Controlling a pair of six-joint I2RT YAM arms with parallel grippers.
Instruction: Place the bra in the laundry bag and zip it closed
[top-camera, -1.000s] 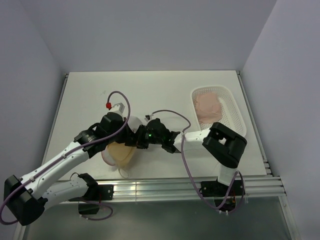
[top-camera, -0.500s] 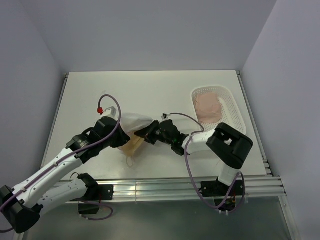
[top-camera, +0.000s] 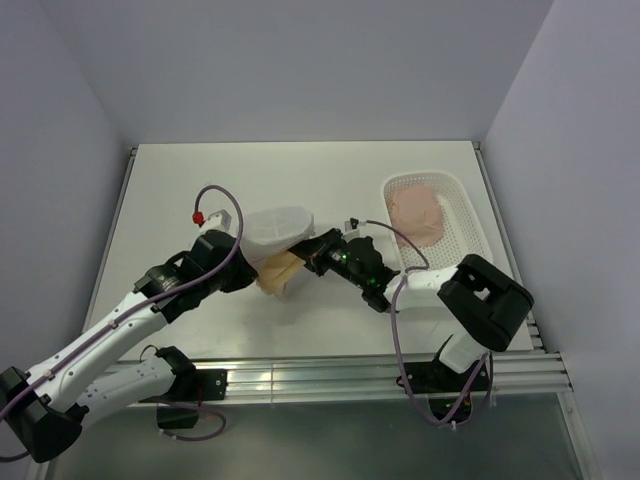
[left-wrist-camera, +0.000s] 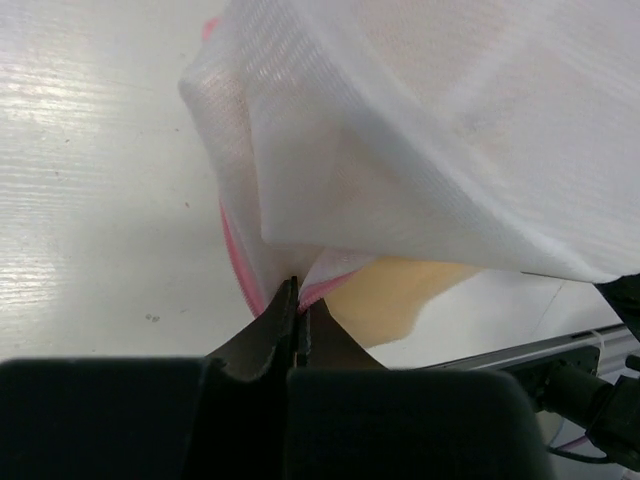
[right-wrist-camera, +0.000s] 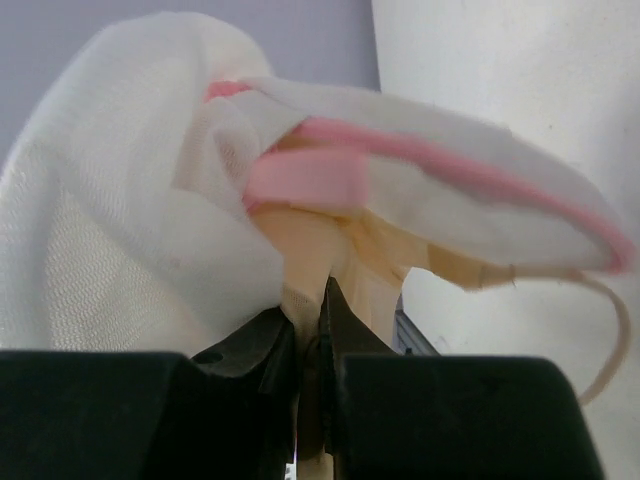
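The laundry bag (top-camera: 277, 226), white mesh with a pink zipper rim, hangs lifted between both grippers at the table's middle. The peach bra (top-camera: 279, 271) sits partly inside it and sags out below the opening. My left gripper (top-camera: 254, 268) is shut on the pink rim (left-wrist-camera: 312, 290), with mesh (left-wrist-camera: 420, 130) above and the bra (left-wrist-camera: 400, 296) beside the fingers. My right gripper (top-camera: 316, 254) is shut on peach bra fabric (right-wrist-camera: 312, 262) at the bag's mouth, under the pink rim (right-wrist-camera: 452, 168). A bra strap (right-wrist-camera: 612, 340) dangles at the right.
A white perforated basket (top-camera: 466, 222) holding a paler pink garment (top-camera: 416, 212) stands at the right of the table, close behind my right arm. The metal rail of the table's front edge (top-camera: 330, 375) runs below.
My right gripper has lifted its end of the bag and carried it up and right, away from the front edge. The bag still hangs, and the bra still sags beneath it.
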